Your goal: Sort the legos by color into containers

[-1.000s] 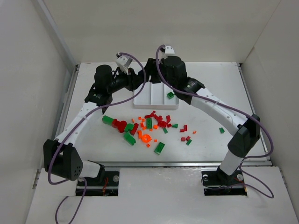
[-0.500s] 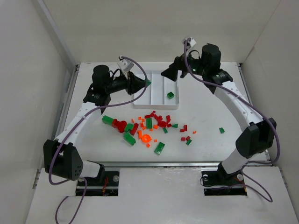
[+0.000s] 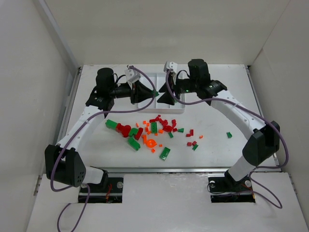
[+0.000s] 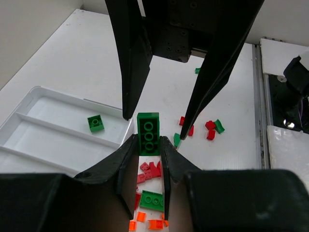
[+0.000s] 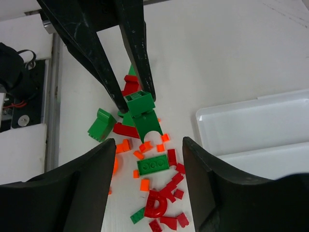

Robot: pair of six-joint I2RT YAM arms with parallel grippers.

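Your left tool (image 4: 148, 144) is pinched tight on a green brick (image 4: 148, 126). It holds the brick in the air just off the near side of the tray (image 4: 58, 95), with the loose legos (image 3: 154, 128) spread on the tabletop (image 3: 217, 96) toward its near edge. The brick's long axis runs along the left tool, and its free end sticks straight out at your right tool (image 5: 148, 144). That tool faces it head-on, jaws parted wider than the brick, one on either side of that end; you can't tell whether either touches yet. The right arm looks placed to take it, so closing across the brick's short width is likely your move. A lone brick (image 4: 95, 123), also green, lies in the tray's outer compartment on the right arm's side, probably the destination.
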